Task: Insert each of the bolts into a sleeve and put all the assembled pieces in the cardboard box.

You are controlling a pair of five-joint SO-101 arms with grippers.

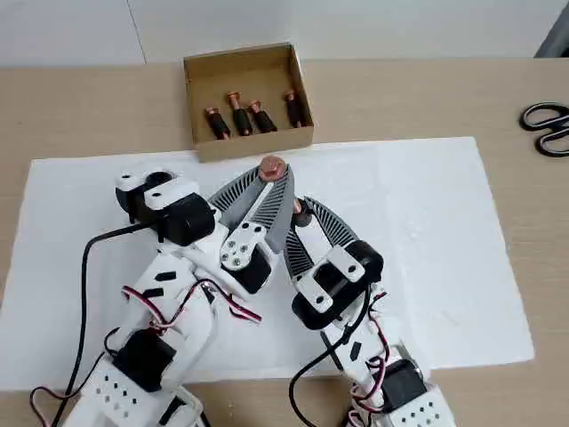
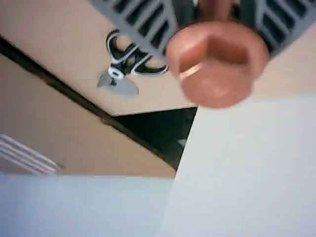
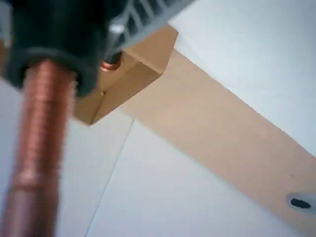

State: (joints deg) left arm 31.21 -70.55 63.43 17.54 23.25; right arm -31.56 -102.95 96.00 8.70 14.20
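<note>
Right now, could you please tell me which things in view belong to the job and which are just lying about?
Job:
bolt in the left gripper
sleeve in the right gripper
cardboard box holding four assembled pieces

Lying about:
scissors on the table
white sheet under the arms

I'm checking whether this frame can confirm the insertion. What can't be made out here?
Left wrist view: the shank behind the bolt head in the left tool, hidden by that head.
Right wrist view: the sleeve and copper thread are blurred; the thread's end is cut off by the edge.
High view: the right tool largely covers what it holds; scissors cut by the edge.
</note>
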